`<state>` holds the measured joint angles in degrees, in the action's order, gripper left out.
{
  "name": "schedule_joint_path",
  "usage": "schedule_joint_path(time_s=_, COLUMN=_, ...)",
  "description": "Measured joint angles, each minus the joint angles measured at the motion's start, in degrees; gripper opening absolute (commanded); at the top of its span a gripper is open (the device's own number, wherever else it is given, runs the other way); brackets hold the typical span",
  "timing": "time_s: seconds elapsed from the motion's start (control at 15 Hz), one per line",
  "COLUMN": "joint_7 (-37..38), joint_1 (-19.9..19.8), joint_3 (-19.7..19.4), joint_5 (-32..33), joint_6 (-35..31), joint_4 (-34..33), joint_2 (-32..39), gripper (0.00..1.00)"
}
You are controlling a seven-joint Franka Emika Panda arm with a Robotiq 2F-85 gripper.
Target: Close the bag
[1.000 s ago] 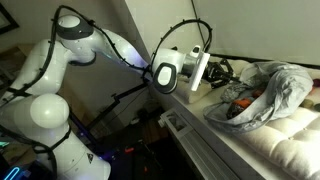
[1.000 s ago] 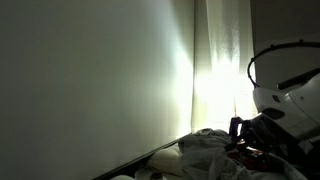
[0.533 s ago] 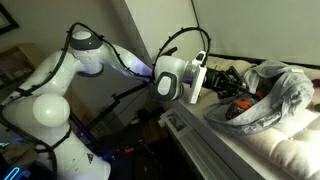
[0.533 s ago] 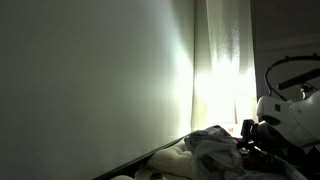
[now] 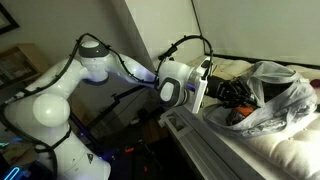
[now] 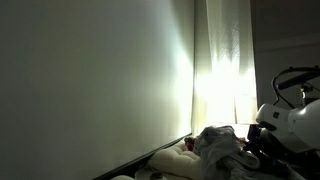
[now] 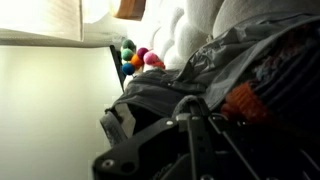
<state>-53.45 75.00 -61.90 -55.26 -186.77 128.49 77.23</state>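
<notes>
Evidently the claw (image 5: 229,92) is fully shut, and in the wrist view grey fabric bunches right over its tip, so I judge it has a pinch of the bag (image 5: 272,88) at the near rim of its mouth. The bag lies slumped on the quilted white mattress (image 5: 290,150), its mouth facing the arm, with orange items (image 7: 246,100) showing inside. To close it well, the pinched flap wants carrying up and across the opening toward the far side. It should go slowly, since such thin mesh fabric may slip free or drag the whole floppy bag along. Past the bag, by the quilting, sit small coloured balls (image 7: 135,57), and a bright curtain (image 6: 222,70) hangs behind. The cable loop (image 5: 190,42) over the wrist and the mattress edge crowd the approach.
</notes>
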Motion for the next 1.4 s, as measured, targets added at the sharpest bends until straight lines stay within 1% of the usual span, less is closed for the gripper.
schedule_joint_path(time_s=0.13, joint_7=2.1, joint_1=0.6, joint_3=-1.6, joint_5=-0.8, joint_6=3.5, joint_4=-0.3, joint_2=2.5, gripper=0.01)
schedule_joint_path(time_s=0.33, joint_7=6.5, joint_1=2.4, joint_3=-5.6, joint_5=-1.0, joint_6=11.4, joint_4=-0.2, joint_2=7.9, gripper=0.01)
schedule_joint_path(time_s=0.4, joint_7=9.4, joint_1=2.5, joint_3=-6.5, joint_5=2.6, joint_6=12.1, joint_4=0.5, joint_2=8.6, gripper=0.02)
schedule_joint_path(time_s=0.47, joint_7=13.7, joint_1=2.3, joint_3=-6.9, joint_5=8.1, joint_6=12.1, joint_4=1.4, joint_2=8.3, gripper=0.02)
schedule_joint_path(time_s=0.53, joint_7=15.9, joint_1=2.1, joint_3=-7.2, joint_5=10.8, joint_6=12.1, joint_4=1.9, joint_2=8.0, gripper=0.02)
schedule_joint_path(time_s=0.6, joint_7=16.6, joint_1=1.9, joint_3=-7.3, joint_5=11.8, joint_6=12.1, joint_4=2.3, joint_2=7.8, gripper=0.02)
schedule_joint_path(time_s=1.4, joint_7=16.6, joint_1=1.9, joint_3=-7.4, joint_5=12.0, joint_6=12.1, joint_4=2.3, joint_2=7.7, gripper=0.02)
